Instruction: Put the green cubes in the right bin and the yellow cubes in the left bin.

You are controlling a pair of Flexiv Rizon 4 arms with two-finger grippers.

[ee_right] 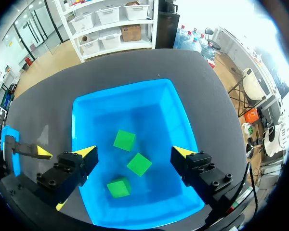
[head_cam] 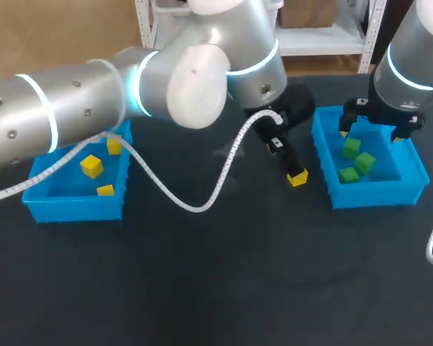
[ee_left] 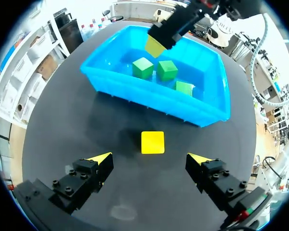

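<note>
3 green cubes (ee_right: pixel 139 164), 4 yellow cubes (ee_left: pixel 152 142), 2 blue bins (head_cam: pixel 375 193).

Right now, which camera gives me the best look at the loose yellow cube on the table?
The left wrist view: the yellow cube lies whole on the table, just ahead of the open left gripper. The head view shows it small, close beside that gripper. The right wrist view does not show it.

Robotics lab: left arm (head_cam: pixel 72 108) and right arm (head_cam: pixel 411 58) poised over a black table (head_cam: pixel 202 288), blue left bin (head_cam: pixel 72 205) of yellow cubes (head_cam: pixel 92 166), right bin (head_cam: pixel 379 193) of green cubes (head_cam: pixel 352 148).
</note>
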